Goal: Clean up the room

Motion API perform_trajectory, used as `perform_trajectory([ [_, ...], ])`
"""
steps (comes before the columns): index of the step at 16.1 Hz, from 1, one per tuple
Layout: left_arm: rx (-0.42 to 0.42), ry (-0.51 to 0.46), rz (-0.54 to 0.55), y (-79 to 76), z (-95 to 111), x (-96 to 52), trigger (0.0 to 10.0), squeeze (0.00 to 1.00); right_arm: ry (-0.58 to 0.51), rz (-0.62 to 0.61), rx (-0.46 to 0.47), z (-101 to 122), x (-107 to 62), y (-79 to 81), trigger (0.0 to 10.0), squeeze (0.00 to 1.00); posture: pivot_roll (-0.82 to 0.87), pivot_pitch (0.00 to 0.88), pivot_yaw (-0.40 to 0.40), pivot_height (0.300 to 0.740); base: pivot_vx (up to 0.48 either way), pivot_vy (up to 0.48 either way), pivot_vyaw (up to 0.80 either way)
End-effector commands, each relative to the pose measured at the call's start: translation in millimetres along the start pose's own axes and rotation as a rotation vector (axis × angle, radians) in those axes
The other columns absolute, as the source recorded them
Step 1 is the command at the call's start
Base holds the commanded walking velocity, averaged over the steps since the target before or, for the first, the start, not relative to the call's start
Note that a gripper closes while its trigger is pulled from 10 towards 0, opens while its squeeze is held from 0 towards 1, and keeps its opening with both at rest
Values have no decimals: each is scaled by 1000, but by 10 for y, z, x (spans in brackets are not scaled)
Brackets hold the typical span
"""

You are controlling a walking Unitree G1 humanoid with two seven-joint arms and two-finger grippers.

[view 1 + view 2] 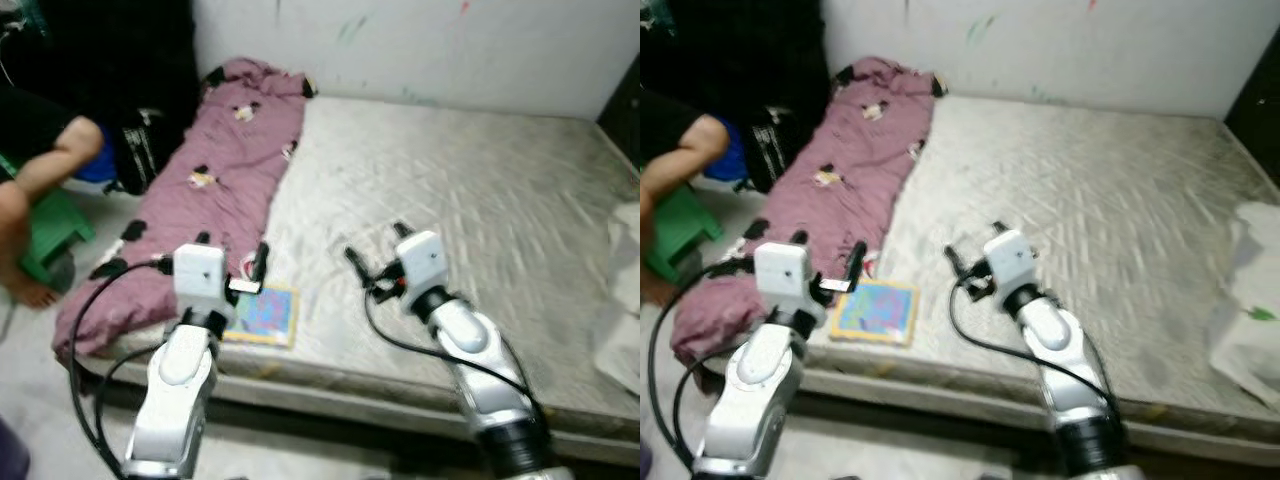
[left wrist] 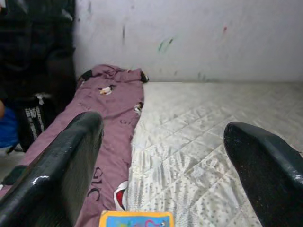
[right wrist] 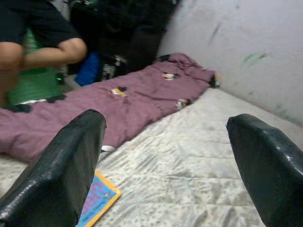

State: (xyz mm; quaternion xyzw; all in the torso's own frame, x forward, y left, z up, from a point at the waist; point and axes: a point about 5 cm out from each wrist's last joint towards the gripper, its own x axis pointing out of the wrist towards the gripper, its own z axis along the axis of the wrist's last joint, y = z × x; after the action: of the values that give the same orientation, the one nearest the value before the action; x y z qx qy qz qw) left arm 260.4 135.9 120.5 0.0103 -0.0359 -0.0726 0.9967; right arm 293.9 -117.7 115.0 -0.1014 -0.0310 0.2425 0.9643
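Arms reach forward from the near edge of the bed, both held well above the mattress (image 1: 450,190). The left end effector (image 1: 232,262) has its two black fingers (image 2: 57,175) spread wide apart with nothing between them; it hovers over the near left part of the mattress. Below and beside it lies a colourful picture book (image 1: 262,313), flat on the mattress near the bed's front edge, well below the right fingertip of that end effector. The right end effector (image 1: 373,252) is held out further toward the middle of the mattress, its fingers (image 3: 61,170) also wide apart and empty; the book lies to its left and slightly nearer the robot.

To the left of the left end effector, a mauve blanket (image 1: 210,190) with small cartoon prints runs along the mattress's left side, from the near corner back to the wall. Well to the right of the right end effector, a pale crumpled cloth or bag (image 1: 1250,320) sits at the mattress's right edge.

Beyond the blanket, off the bed, a person's bare legs show beside a green stool (image 1: 50,225). A marked white wall (image 1: 420,45) stands behind the bed.
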Motion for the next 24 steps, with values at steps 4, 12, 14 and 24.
perform_trajectory([
  [4,8,-12,5,14,34,11,10000,0,-5,-1,-7,15,6,-19,10000,0,-32,0,5,740,0,0,0],
  [12,23,-25,-1,5,45,42,10000,0,-6,-4,-10,7,32,-33,10000,0,-32,0,4,740,0,0,0],
  [14,18,-25,2,4,44,46,10000,0,-3,-6,-8,5,36,-39,10000,0,-33,0,4,740,0,0,-319],
  [24,2,-44,-14,-3,72,73,10000,0,-2,-13,-3,-7,54,-45,10000,0,-33,0,5,740,0,0,-583],
])
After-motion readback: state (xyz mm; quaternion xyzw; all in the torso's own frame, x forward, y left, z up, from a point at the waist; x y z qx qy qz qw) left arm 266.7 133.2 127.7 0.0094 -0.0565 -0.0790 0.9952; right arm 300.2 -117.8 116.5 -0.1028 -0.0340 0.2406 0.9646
